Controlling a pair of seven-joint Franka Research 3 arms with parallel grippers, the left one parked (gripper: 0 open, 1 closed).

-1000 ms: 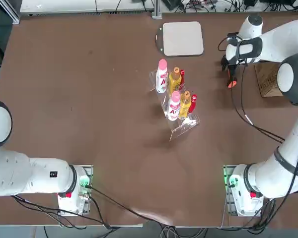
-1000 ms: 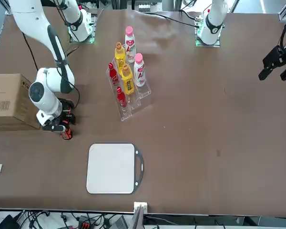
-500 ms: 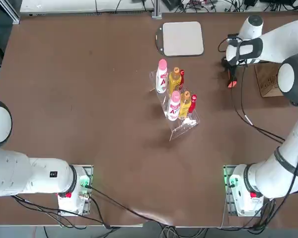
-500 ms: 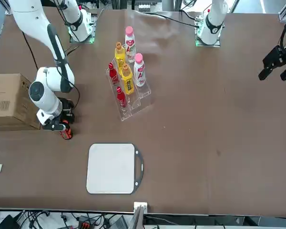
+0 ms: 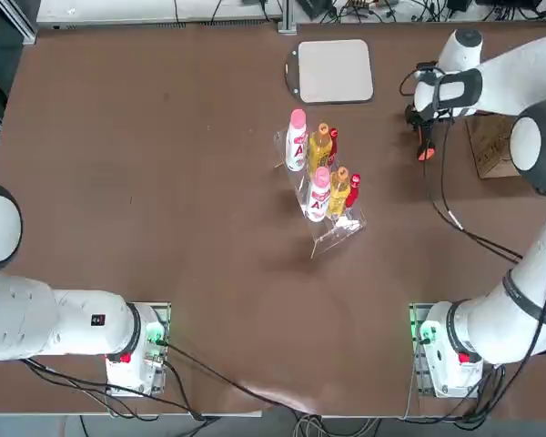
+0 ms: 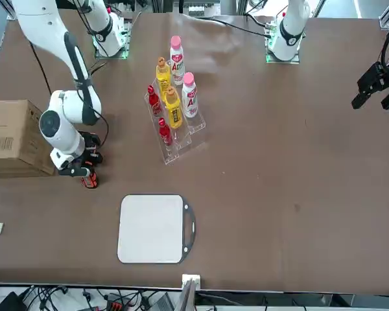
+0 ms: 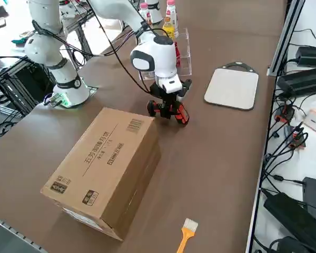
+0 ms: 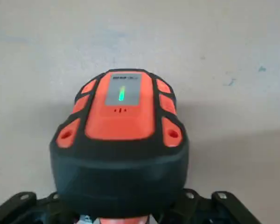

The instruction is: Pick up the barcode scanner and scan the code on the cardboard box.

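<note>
- While my right gripper [image 8: 122, 215] grips the barcode scanner [image 8: 121, 154], just left of the cardboard box [image 7: 102, 158], the pickup is in hand.
- Next, I judge, I must lift cleanly and aim at the printed code [image 7: 135, 125] atop the box.
- Farther left of the box stand bottles [image 5: 318, 173].

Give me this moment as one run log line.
right gripper: shut on scanner | place: beside box | box: closed, on table | scan: not confirmed | brush: on table
</note>
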